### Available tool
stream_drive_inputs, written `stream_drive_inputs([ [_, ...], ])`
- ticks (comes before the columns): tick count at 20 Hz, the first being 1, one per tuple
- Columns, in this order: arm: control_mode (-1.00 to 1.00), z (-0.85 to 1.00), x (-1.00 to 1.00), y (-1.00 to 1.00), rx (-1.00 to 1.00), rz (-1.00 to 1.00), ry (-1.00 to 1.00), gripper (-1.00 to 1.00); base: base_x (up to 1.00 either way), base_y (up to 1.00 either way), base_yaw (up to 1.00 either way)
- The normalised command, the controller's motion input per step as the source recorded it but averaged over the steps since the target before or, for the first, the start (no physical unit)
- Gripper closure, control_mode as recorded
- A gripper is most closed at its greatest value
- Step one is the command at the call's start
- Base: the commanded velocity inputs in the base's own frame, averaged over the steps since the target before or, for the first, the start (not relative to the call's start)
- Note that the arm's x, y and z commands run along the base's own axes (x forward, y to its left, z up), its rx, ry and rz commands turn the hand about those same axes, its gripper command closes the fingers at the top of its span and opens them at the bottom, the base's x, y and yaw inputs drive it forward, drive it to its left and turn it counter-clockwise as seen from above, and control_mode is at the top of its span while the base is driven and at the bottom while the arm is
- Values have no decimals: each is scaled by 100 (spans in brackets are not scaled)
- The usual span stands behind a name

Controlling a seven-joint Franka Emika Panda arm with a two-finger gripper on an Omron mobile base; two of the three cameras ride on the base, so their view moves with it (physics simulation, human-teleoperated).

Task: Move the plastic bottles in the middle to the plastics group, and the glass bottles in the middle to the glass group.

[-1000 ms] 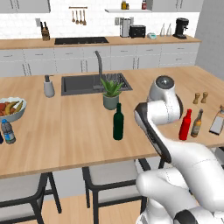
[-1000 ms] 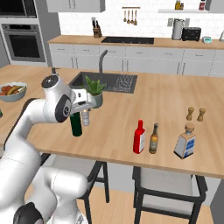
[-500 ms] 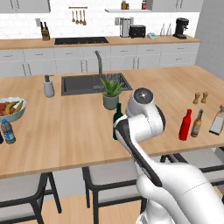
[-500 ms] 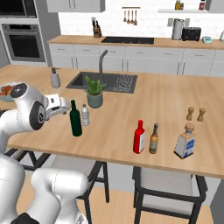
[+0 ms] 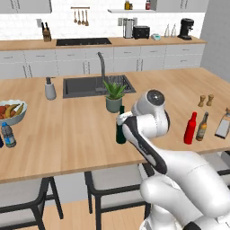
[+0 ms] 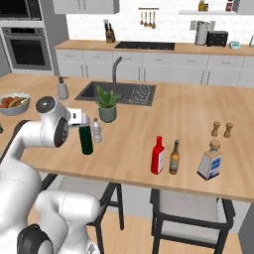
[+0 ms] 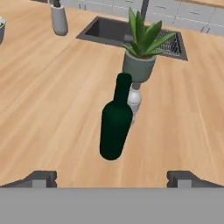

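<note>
- The gripper (image 7: pixel 112 177) is held wide open with nothing between its fingers (image 7: pixel 41 178); it is aimed at the green wine bottle (image 7: pixel 115 119) from close by, without contact.
- The green wine bottle is seen upright on the wooden counter (image 7: pixel 52 109), near its front edge, in front of the potted plant (image 7: pixel 141 48).
- The small clear water bottle (image 7: pixel 134 101) is placed just behind the wine bottle, between it and the plant pot.
- In the right base view, the red bottle (image 6: pixel 158 156) is located further right on the counter, just beside the slim brown bottle (image 6: pixel 174 158); the flat pale bottle (image 6: pixel 211 161) is set near them to the right.
- In the left base view, the blue-labelled clear bottle (image 5: pixel 7 135) is found at the counter's far left, beside the fruit bowl (image 5: pixel 11 112).
</note>
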Motion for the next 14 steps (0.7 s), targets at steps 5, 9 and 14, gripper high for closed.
stream_drive_inputs([
  [5,-100,4,33,1,4,-3,13,-100,0,0,0],
  [9,-100,0,32,1,0,0,22,-100,0,0,0],
  [14,-100,-13,8,0,0,0,5,-100,0,0,0],
])
